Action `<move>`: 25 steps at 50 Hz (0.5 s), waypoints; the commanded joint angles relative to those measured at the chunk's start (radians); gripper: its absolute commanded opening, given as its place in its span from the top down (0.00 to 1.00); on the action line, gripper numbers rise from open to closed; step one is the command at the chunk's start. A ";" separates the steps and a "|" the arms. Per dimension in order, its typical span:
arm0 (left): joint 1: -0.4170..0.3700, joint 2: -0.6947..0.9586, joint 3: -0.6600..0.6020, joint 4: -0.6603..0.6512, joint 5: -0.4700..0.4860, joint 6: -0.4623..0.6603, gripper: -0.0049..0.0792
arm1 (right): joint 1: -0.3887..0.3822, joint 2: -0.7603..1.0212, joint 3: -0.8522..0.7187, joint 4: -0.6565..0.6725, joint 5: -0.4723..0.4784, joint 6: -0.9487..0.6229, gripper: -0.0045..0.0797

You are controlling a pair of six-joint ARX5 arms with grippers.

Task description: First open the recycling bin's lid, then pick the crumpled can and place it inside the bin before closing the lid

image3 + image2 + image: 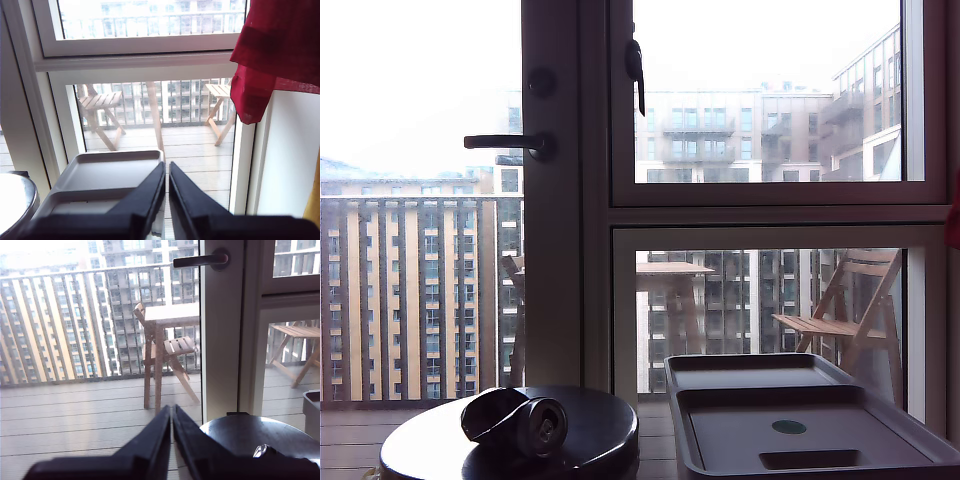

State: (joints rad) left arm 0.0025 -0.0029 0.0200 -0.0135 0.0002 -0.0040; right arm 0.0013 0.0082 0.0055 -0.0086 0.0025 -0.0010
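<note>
Wrist views — both grippers (171, 412) (166, 167) closed, raised

Round dark table (430, 445) by the window; door handle (505, 143); red cloth (280, 55) hanging; 2 folding chairs (845, 315) on the balcony.

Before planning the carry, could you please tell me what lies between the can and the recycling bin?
In the exterior view, only the dark round table's rim and an open gap separate the can from the lidded recycling bin.
</note>
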 commanded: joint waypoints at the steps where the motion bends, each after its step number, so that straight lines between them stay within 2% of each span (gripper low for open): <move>1: 0.053 -0.006 0.044 -0.006 0.179 -0.127 0.96 | -0.067 -0.006 0.075 -0.013 -0.083 0.163 0.95; 13: 0.053 -0.006 0.048 0.003 0.188 -0.129 0.96 | -0.067 -0.006 0.075 0.014 -0.084 0.162 0.95; 20: 0.053 -0.005 0.101 0.023 0.251 -0.127 0.96 | -0.067 -0.006 0.119 0.044 -0.140 0.162 0.96; 25: 0.053 0.004 0.173 -0.024 0.309 -0.120 0.96 | -0.067 -0.006 0.198 -0.008 -0.181 0.161 0.96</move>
State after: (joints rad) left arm 0.0589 -0.0025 0.1383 -0.0341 0.2836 -0.1276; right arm -0.0696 0.0082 0.1364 -0.0074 -0.1558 0.1577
